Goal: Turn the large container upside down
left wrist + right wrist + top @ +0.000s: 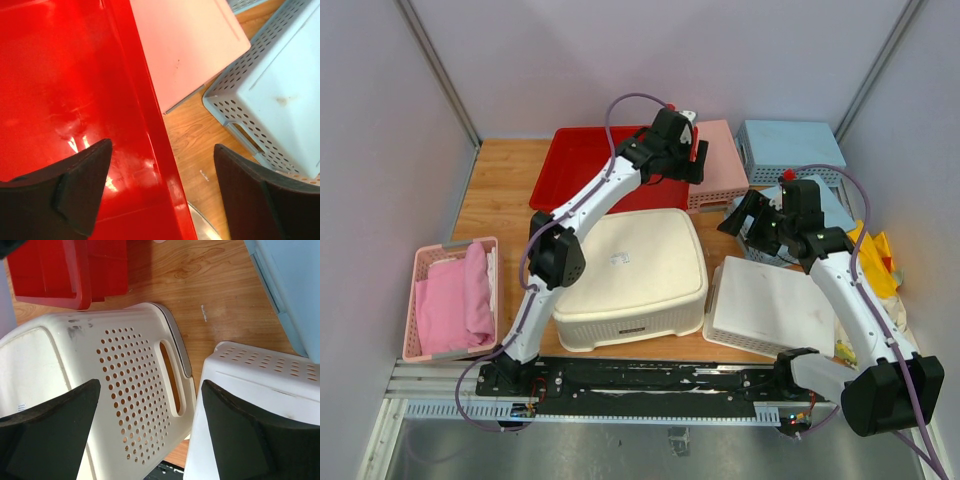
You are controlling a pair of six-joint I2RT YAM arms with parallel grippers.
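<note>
The cream basket sits mid-tabletop, base up with its sticker showing, but the large red tray is still open side up, so we judge the flip not done. Our left tool hangs wide and empty over the red tray rim. Our right tool, equally wide and empty, hovers over the gap between cream basket and white basket. A low withdrawal could snag a rim and shove or tip the basket.
</note>
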